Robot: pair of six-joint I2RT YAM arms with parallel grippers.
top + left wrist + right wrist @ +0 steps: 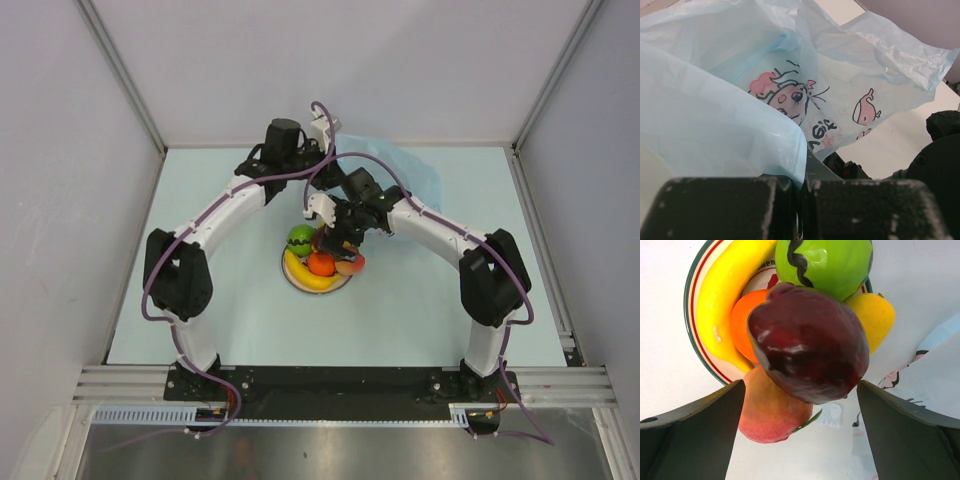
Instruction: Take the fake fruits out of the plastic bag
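Note:
The fake fruits are piled on a round white plate (694, 347): a green one with a dark zigzag (832, 262), a yellow banana (722, 295), an orange (742, 322), a yellow fruit (874, 315) and a peach-coloured one (770, 415). A dark red apple (805, 335) lies on top of them. My right gripper (800, 390) hangs open over the pile, its fingers on either side of the apple and apart from it. At the back, my left gripper (802, 187) is shut on a fold of the light-blue plastic bag (715, 125), held lifted.
From above, the plate (292, 280) sits mid-table under the right gripper (335, 240). The bag (405, 165) drapes behind it toward the back right. Grey walls close in the table at the left, back and right. A bag edge (935, 375) lies beside the plate.

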